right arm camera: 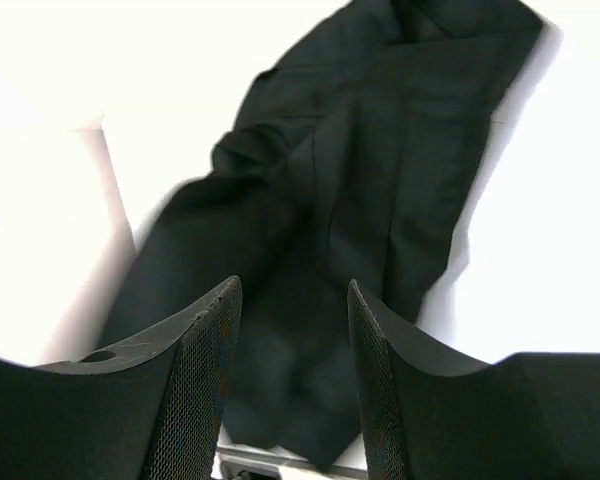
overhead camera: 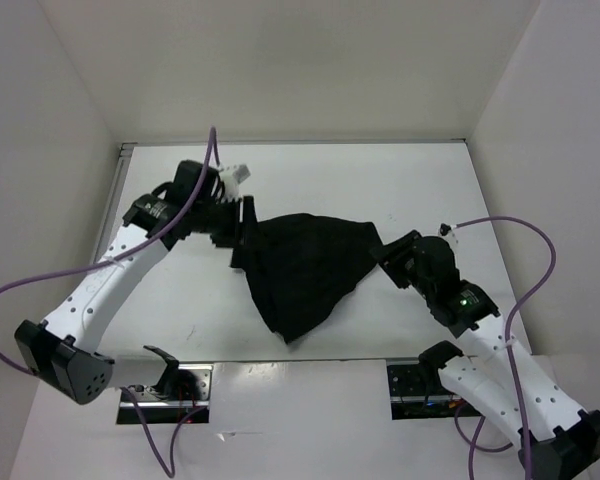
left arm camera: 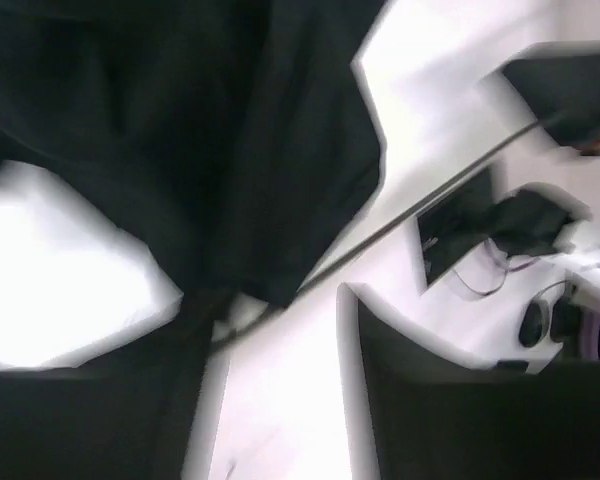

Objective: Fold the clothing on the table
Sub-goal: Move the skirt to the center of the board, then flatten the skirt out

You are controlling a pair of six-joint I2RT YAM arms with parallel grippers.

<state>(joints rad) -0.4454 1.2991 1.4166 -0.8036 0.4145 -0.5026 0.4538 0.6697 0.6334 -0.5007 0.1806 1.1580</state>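
The black clothing (overhead camera: 305,270) lay bunched mid-way across the tabletop (overhead camera: 400,180), soft, light and limp. Its corners or hems looked the best hold. The right jaws stood apart, empty, beside it. The left jaws seemed parted at its far corner, though blur obscured them.

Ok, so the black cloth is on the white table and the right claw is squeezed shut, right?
Not quite. The right claw is open, not squeezed shut: the right wrist view shows its two fingers apart, with the black cloth visible through the gap. The cloth is indeed on the white table.
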